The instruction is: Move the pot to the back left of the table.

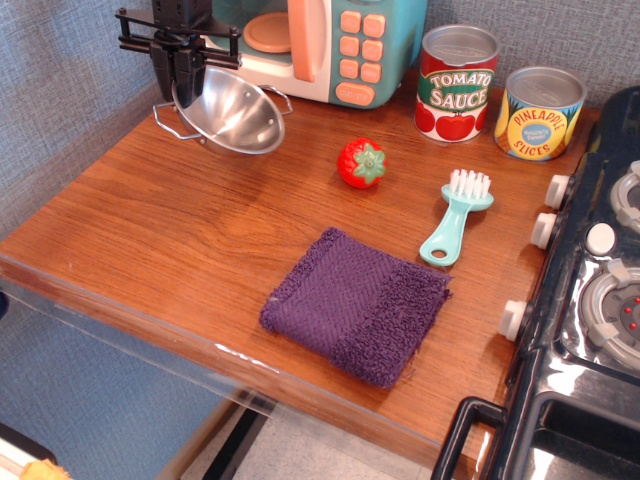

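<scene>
The pot is a small shiny steel bowl with two wire loop handles. It hangs tilted at the back left of the reddish-brown wooden table, in front of the toy microwave. My black gripper comes down from the top left and is shut on the pot's far left rim. I cannot tell whether the pot's low edge touches the table.
A teal toy microwave stands at the back, right behind the pot. A toy strawberry, a teal brush and a purple cloth lie mid-table. Tomato sauce and pineapple cans stand back right. A black toy stove fills the right side.
</scene>
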Available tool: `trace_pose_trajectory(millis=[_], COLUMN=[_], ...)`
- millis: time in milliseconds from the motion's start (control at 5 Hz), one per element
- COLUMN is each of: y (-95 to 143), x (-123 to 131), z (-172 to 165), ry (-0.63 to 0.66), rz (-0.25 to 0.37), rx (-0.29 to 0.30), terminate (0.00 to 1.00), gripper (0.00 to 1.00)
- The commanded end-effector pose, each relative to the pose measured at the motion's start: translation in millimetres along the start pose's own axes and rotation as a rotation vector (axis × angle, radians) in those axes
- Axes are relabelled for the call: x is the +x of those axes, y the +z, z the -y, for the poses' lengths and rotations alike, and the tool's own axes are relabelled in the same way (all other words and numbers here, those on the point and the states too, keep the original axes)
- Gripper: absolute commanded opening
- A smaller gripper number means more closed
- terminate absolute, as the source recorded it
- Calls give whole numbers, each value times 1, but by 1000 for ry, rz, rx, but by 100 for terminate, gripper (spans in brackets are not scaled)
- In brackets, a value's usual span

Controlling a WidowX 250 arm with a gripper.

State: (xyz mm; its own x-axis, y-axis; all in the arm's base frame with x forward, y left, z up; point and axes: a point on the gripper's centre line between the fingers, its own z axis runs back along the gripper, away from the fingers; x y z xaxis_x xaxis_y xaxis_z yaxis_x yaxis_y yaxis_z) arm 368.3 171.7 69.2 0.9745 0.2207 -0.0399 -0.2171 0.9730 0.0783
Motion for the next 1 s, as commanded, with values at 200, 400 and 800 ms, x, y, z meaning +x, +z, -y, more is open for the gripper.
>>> trace_pose_trajectory(millis=[200, 400, 800], y=[-10, -10, 7], x=[27, 29, 23], z=[-44, -46, -42], ry=[96, 103, 57], rz=[18, 18, 95], rx=[63, 71, 1], terminate=[0, 0, 0], gripper=[0, 100, 100])
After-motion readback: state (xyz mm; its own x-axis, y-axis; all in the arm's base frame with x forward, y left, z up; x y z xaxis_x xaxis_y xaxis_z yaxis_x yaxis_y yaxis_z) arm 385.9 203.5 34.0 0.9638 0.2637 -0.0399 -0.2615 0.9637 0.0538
